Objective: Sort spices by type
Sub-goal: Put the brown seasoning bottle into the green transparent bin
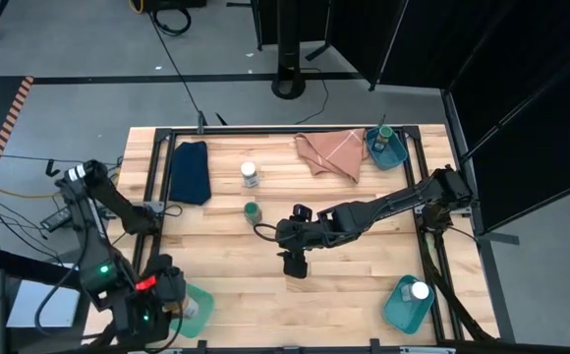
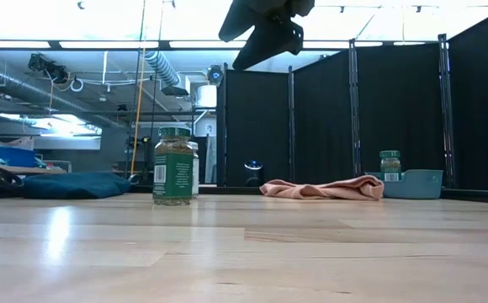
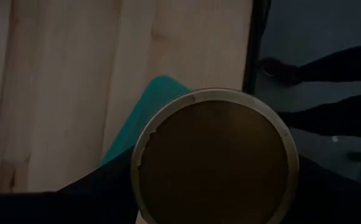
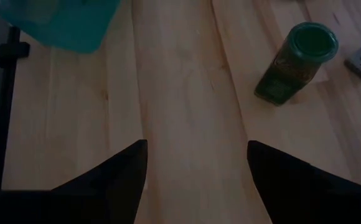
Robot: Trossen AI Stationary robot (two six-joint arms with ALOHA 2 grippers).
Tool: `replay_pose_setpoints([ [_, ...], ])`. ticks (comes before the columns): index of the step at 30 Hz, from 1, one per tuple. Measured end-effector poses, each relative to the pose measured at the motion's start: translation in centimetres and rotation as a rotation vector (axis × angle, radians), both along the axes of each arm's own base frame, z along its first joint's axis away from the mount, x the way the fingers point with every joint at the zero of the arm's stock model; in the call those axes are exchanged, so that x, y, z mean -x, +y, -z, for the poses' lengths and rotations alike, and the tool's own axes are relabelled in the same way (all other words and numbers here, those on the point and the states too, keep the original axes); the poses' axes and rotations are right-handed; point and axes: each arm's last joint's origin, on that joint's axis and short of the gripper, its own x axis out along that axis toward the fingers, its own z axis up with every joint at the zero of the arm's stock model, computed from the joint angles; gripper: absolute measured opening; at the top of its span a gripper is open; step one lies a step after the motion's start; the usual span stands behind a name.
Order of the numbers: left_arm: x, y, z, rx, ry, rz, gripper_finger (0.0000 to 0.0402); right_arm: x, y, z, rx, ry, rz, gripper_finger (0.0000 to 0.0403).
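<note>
fingers (image 4: 115,171) apart, empty — right gripper (image 1: 295,264) mid-table | left gripper (image 1: 172,295) clamps tan-lidded jar (image 3: 213,158)

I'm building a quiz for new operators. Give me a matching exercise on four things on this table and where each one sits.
Things:
1. navy cloth
2. pink cloth
3. green-lidded jar on the bare wood
4. brown-lidded jar

Places:
A. held in the left gripper
B. just left of the open right gripper
C. beside a teal bin
D. left of the white-lidded jar

Pairs: 1-D, 2-C, 3-B, 4-A
</note>
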Motion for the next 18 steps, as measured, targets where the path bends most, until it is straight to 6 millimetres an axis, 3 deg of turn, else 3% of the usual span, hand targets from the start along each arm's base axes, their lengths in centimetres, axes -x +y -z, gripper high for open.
replay_pose_setpoints([
  [18, 0.5, -0.3, 5.3, -0.051, 0.046, 0.042, 0.0276, 0.0, 0.0, 0.0, -0.009, 0.000, 0.013, 0.0275],
])
